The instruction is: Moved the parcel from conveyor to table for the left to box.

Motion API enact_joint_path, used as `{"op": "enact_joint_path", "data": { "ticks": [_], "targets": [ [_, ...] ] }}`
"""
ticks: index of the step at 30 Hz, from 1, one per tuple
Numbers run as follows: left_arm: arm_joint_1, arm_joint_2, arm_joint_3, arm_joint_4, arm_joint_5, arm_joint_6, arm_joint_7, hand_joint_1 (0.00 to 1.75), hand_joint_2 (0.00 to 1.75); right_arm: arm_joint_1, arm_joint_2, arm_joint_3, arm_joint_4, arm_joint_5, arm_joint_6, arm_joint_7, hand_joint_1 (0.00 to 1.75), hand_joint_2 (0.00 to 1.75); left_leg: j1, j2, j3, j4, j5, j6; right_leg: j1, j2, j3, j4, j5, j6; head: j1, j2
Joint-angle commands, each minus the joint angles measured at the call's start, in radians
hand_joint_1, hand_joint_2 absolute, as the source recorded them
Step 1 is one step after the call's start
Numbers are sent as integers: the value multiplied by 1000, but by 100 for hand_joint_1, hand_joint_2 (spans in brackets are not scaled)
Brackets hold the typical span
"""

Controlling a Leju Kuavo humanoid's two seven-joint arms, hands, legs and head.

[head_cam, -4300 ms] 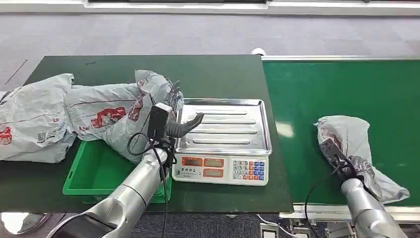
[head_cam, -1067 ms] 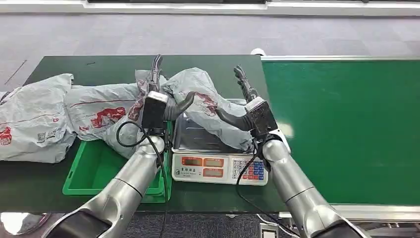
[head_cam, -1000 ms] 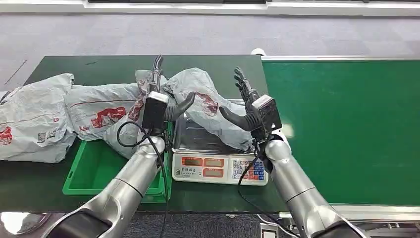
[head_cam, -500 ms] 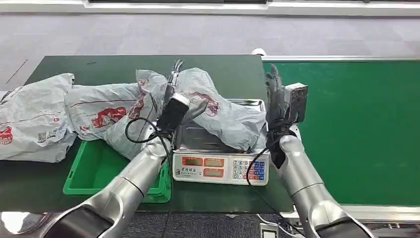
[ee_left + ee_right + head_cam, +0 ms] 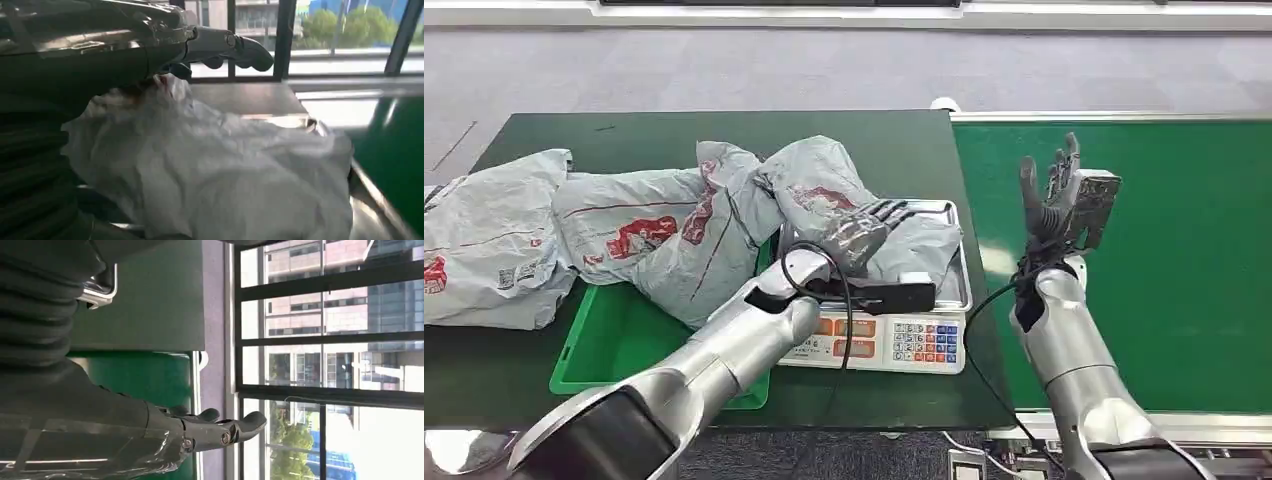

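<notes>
A grey plastic-bag parcel [image 5: 822,192] with red print lies on the steel tray [image 5: 948,212] of a weighing scale [image 5: 879,342], leaning onto the parcels to its left. My left hand [image 5: 862,233] is stretched over the parcel's near end, fingers spread, not closed around it. In the left wrist view the fingers [image 5: 234,47] reach out above the crumpled parcel [image 5: 225,170] and the tray [image 5: 250,97]. My right hand [image 5: 1056,192] is raised upright over the conveyor's left edge, fingers apart and holding nothing. Its fingers [image 5: 220,432] show in the right wrist view.
A green bin [image 5: 614,350] sits left of the scale, partly under a second parcel [image 5: 639,228]. A third parcel [image 5: 489,240] lies at the table's left end. The green conveyor belt [image 5: 1164,250] runs to the right of the dark green table [image 5: 624,130].
My right hand has let go of the parcel on the scale and pulled back right to the conveyor's edge. My left hand has turned and reached over the parcel.
</notes>
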Motion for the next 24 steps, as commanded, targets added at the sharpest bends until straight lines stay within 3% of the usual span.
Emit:
{"op": "enact_joint_path", "data": {
  "ticks": [1,6,7,9,10,19,24],
  "targets": [
    [-118,2,-293,78,-7,-174,34,0,175,-23,2,-103,1,-1,28,4,0,175,0,1,2,0,-1,0,1,-1,2,-1,0,-1,0,0],
    [-122,2,-304,83,-6,-196,36,0,175,-21,6,-103,0,0,31,3,0,175,0,1,3,0,-1,0,1,-1,3,0,-1,-1,0,0],
    [-145,2,-369,94,-33,-318,55,0,175,-24,9,-103,2,4,39,1,0,175,0,1,2,0,-1,0,1,-1,3,0,-1,-1,0,0],
    [-169,2,-440,98,-52,-413,72,3,175,-40,17,-97,14,11,57,-2,0,175,1,2,2,0,-1,0,1,0,3,0,-1,-1,0,0],
    [-174,2,-443,110,-39,-427,73,175,175,-53,21,-92,22,14,66,-2,0,175,1,3,4,0,-2,0,1,1,5,-1,-1,-1,0,0],
    [-185,2,-434,150,-40,-202,103,175,175,-61,25,-57,-11,27,89,26,0,175,0,3,2,0,0,0,0,1,3,0,1,-1,0,0],
    [-185,2,-424,129,-39,-158,113,175,175,-76,36,-50,0,35,86,33,0,175,0,2,-1,1,2,3,0,-1,1,0,2,1,0,0]
  ]
}}
